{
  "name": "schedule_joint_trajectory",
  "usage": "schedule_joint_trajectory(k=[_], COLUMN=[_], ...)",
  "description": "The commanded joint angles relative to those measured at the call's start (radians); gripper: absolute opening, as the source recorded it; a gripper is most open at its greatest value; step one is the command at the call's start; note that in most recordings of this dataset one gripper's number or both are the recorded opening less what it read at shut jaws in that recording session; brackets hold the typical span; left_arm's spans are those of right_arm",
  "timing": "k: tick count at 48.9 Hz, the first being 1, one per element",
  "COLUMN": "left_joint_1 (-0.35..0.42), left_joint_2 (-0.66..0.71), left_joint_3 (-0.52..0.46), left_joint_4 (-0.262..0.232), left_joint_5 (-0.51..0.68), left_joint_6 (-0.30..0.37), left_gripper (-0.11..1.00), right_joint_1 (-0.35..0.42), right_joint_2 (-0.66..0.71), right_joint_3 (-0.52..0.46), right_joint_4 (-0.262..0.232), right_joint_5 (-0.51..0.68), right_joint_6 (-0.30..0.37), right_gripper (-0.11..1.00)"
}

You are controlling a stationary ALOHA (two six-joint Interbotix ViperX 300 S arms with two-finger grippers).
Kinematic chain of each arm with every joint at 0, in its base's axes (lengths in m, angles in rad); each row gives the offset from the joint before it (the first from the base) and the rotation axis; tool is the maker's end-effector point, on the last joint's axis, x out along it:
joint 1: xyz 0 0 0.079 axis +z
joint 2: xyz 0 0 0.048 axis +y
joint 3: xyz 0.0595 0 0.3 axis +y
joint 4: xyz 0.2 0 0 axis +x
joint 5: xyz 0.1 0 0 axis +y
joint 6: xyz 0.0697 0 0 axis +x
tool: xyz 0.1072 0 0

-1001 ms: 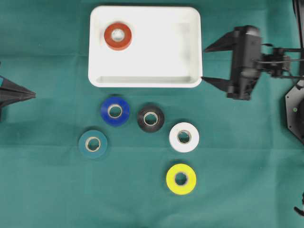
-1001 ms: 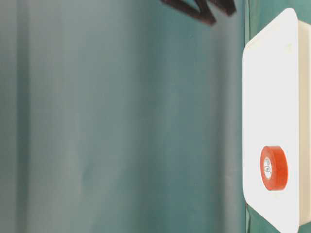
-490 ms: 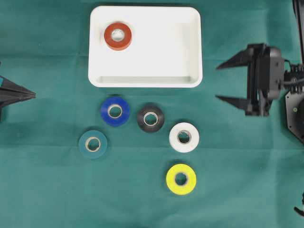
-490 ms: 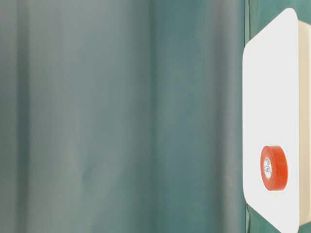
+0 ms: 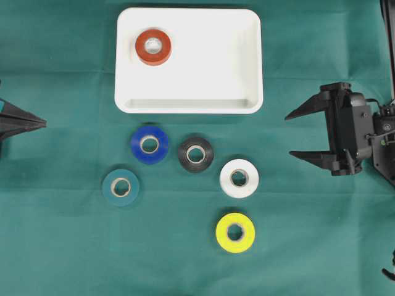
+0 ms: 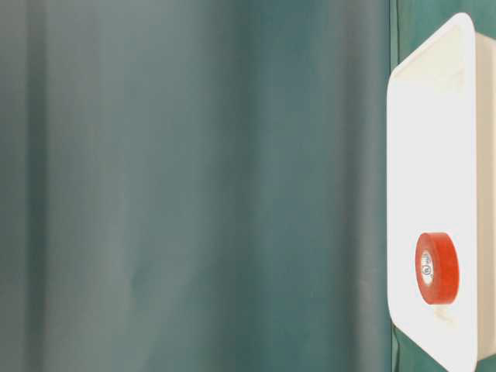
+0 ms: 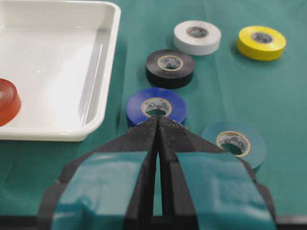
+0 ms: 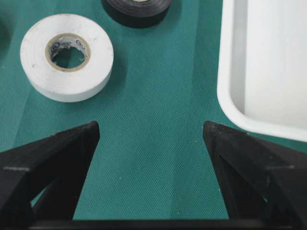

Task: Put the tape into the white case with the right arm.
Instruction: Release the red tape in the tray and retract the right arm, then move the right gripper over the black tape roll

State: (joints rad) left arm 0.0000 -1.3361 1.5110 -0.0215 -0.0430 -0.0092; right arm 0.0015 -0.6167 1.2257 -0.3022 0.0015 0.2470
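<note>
The white case (image 5: 247, 61) lies at the back of the green cloth with a red tape roll (image 5: 153, 47) flat in its left part; the table-level view shows the same case (image 6: 434, 139) and red roll (image 6: 436, 268). Several tape rolls lie in front of it: blue (image 5: 149, 144), black (image 5: 195, 154), white (image 5: 239, 178), yellow (image 5: 235, 232) and teal (image 5: 120, 187). My right gripper (image 5: 288, 135) hovers right of the white roll, open and empty, as its wrist view confirms (image 8: 149, 132). My left gripper (image 5: 44, 123) rests shut at the far left, empty (image 7: 158, 120).
Bare green cloth (image 5: 308, 246) stretches between my right gripper and the white roll (image 8: 67, 55). The case's near corner (image 8: 230, 103) sits just beyond the right finger in the wrist view. The right arm's base (image 5: 384, 142) fills the right edge.
My right gripper has drawn back from the case's right rim, moving right and toward the front, still wide open. The rolls, case and left gripper have not moved.
</note>
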Motion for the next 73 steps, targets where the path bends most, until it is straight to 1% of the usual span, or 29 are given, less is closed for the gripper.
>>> schedule_joint_trajectory(k=[1,33,42,51,73], left_joint_1=[0.002,0.002,0.002,0.002,0.002], left_joint_2=[0.006,0.006,0.006,0.006,0.006], left_joint_3=[-0.017,-0.018,-0.017,-0.018,-0.018], left_joint_4=[-0.002,-0.002,-0.002,-0.002,-0.002], left_joint_5=[-0.005,-0.005,-0.005,-0.005,-0.006], left_joint_6=[0.0,0.0,0.0,0.0,0.0], left_gripper=[0.0,0.0,0.0,0.0,0.0], right_joint_1=[0.003,0.008,0.014,0.012,0.012], right_joint_2=[-0.005,0.011,0.069,0.179,0.511], right_joint_3=[-0.011,-0.031,-0.069,-0.153,-0.457], right_joint_4=[0.003,0.003,0.003,0.003,-0.002], right_joint_5=[-0.005,-0.009,-0.02,-0.02,-0.012], right_joint_6=[0.002,0.002,0.002,0.002,-0.002], right_gripper=[0.7,0.7,0.7,0.7,0.69])
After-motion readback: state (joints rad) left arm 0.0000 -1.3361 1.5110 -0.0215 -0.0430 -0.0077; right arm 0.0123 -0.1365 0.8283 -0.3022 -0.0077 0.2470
